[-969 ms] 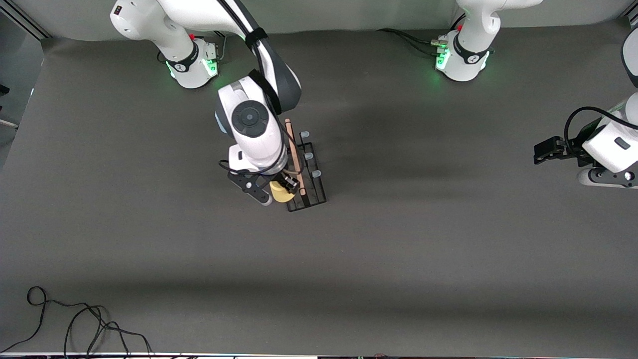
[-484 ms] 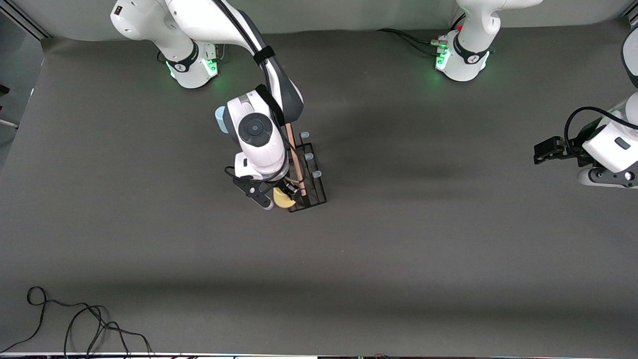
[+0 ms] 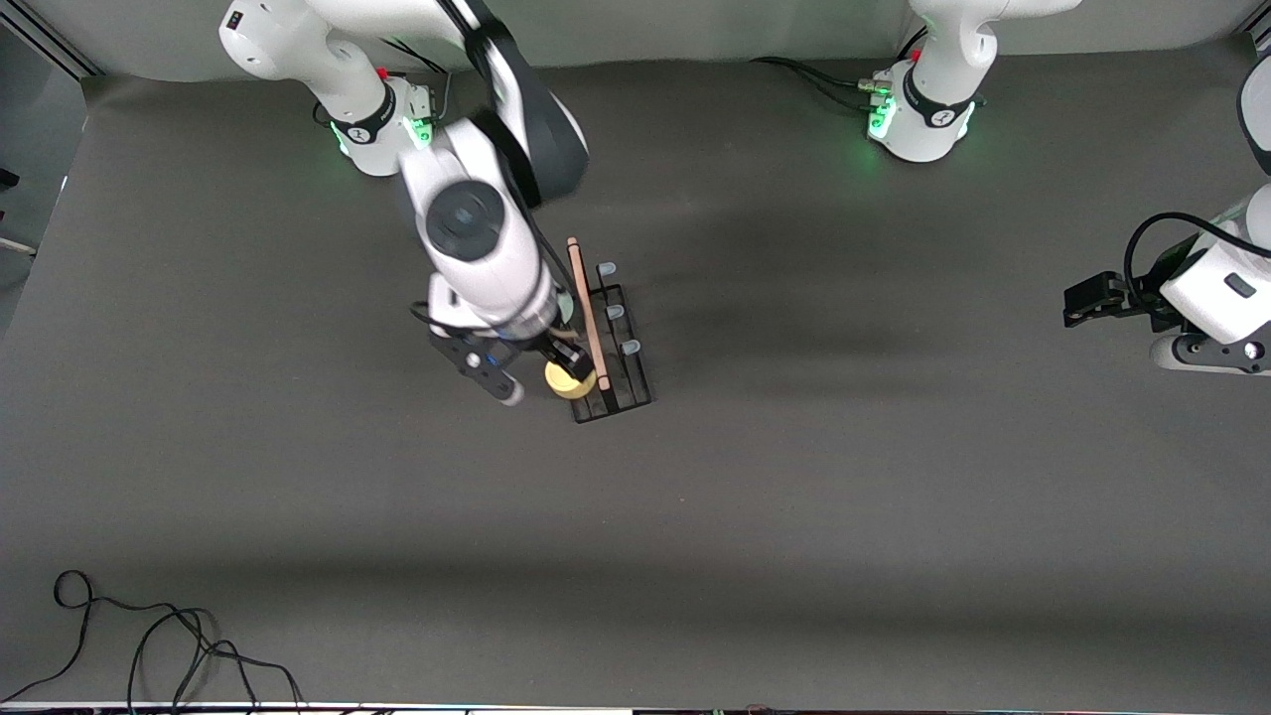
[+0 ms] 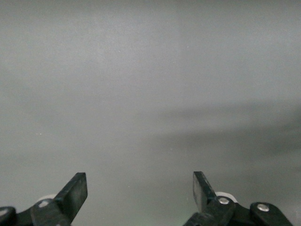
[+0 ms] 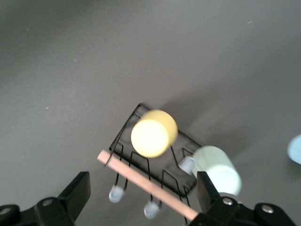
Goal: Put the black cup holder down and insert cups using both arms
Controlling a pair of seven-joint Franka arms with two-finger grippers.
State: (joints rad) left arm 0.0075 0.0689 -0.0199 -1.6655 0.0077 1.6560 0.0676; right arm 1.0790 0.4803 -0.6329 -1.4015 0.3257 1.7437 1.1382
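Above the rack, the right gripper hangs with jaws apart, clear of the yellow cup upturned on a peg. At the table's edge the left gripper waits, jaws apart.

Table surface: matt dark grey sheet, smooth, faint specks.
Black cup holder: thin black wire, slight sheen.
Holder handle: light wooden rod, smooth, unvarnished look.
Peg tips: pale blue caps, soft matt, rubbery or plastic look.
Yellow cup: plain plastic, matt, smooth.
Mint green cup: plain plastic, matt, smooth.
Right arm: glossy white shell, dark grey joint caps.
Right gripper: matt black fingers, bright metal screw heads.
Left gripper: matt black fingers, bright metal screw heads.
Cable: black, smooth sheath.
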